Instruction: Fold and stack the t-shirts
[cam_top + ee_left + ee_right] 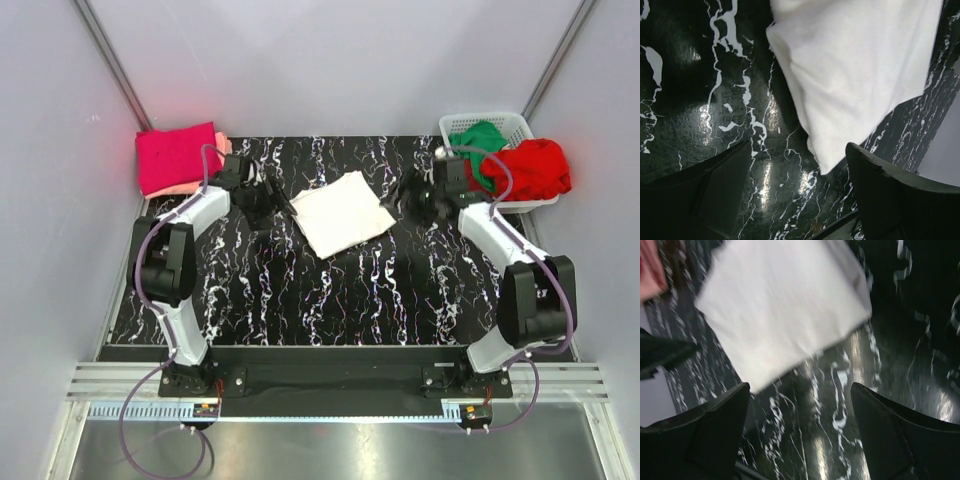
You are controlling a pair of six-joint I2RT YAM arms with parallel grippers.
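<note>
Basket: one white slatted basket point(520, 124) at the far right corner of the black marbled table point(300, 290).
In the basket: two tees. The green t-shirt point(481, 140) is bunched on the left side, and the red t-shirt point(536, 168) is heaped on the right and spilling over the rim.
Far left corner: a stack of two, with the magenta t-shirt point(177, 157) on top and the salmon-pink t-shirt point(186, 187) peeking out underneath.
Centre: the white t-shirt point(342, 212) lies folded flat into a tilted rectangle, alone between the arms.
Shirt count: five in all, with two in the basket, two stacked and one on the open table.
Left gripper point(797, 152): fingers spread wide and holding nothing, hovering just off the white tee's left corner.
Right gripper point(800, 390): fingers wide apart too, with no cloth between them, just beside the tee's right edge.
</note>
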